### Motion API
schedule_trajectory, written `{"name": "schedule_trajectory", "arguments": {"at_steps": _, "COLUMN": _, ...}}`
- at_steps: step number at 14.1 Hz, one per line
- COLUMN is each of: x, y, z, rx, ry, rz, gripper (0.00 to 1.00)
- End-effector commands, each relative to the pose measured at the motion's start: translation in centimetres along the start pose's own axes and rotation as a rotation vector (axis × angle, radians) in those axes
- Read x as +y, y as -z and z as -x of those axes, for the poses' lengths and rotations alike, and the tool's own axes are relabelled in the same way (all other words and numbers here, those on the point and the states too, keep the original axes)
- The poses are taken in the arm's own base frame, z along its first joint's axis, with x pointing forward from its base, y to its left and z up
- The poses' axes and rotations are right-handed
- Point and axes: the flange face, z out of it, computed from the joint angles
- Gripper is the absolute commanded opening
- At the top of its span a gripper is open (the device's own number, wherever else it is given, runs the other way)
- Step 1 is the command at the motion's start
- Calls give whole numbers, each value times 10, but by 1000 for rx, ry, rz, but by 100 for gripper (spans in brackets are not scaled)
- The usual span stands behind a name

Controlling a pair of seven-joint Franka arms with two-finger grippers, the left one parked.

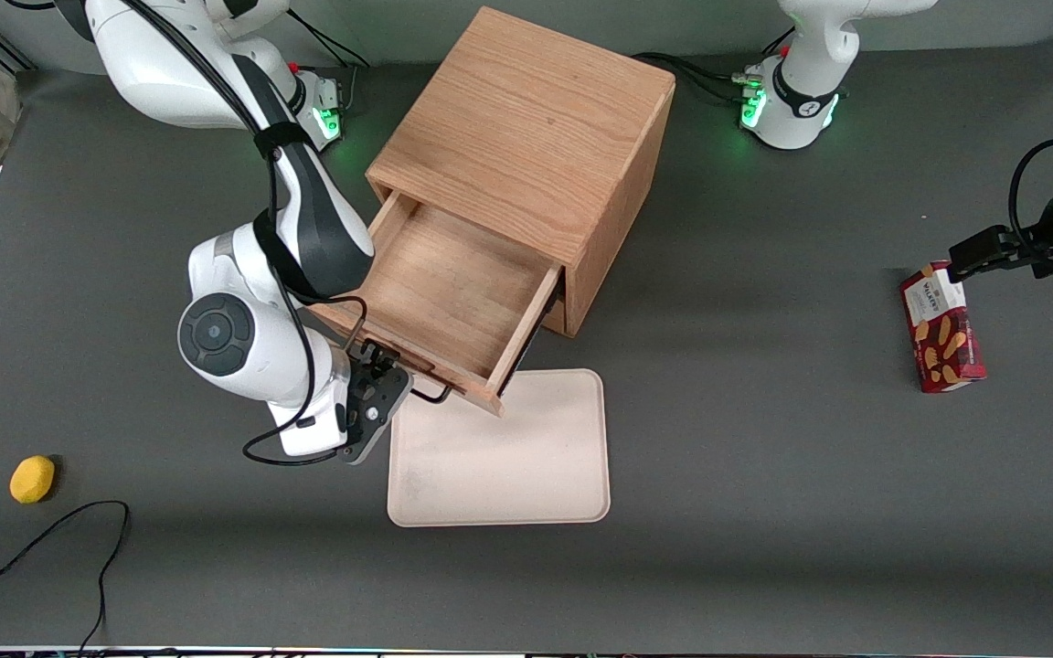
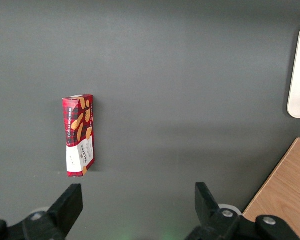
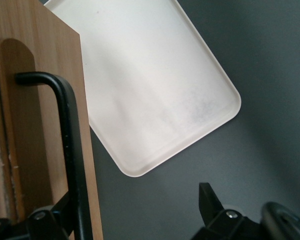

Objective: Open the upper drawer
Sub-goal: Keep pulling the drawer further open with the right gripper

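We see a dark grey table surface [image 1: 764, 475] carrying all items. The largest item is a light-oak wooden cabinet [image 1: 526, 128], standing near the middle of the table. Its upper drawer [image 1: 453, 292], a wide shallow light-oak drawer with a flat front panel, stands pulled well out of the cabinet toward the front camera, and its bare wooden floor is exposed. The drawer front overhangs a corner of a flat cream rectangular tray with rounded corners [image 1: 499, 457], which lies on the table nearer to the front camera than the cabinet.

A red shortbread box with a white label [image 1: 942, 326] lies flat toward the parked arm's end of the table, well apart from the cabinet. A small yellow rounded object [image 1: 32, 479] sits toward the working arm's end, near a loose black cable [image 1: 51, 535].

The long thin black metal bar handle [image 3: 72, 150] runs along the drawer front. The right arm's black two-finger gripper [image 1: 387, 376] is at this handle. In the right wrist view its fingers [image 3: 210, 202] stand wide apart, with the bar beside one finger and not clamped.
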Motion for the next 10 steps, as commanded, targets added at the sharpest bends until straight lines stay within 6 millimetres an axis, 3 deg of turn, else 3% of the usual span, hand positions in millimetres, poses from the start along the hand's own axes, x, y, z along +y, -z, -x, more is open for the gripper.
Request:
{"name": "schedule_trajectory", "arguments": {"at_steps": 1, "x": 12, "y": 8, "z": -5, "rx": 11, "ry": 13, "rz": -19, "gripper": 100}}
{"name": "schedule_trajectory", "arguments": {"at_steps": 10, "x": 26, "y": 5, "z": 1, "rx": 13, "ry": 9, "rz": -18, "gripper": 100}}
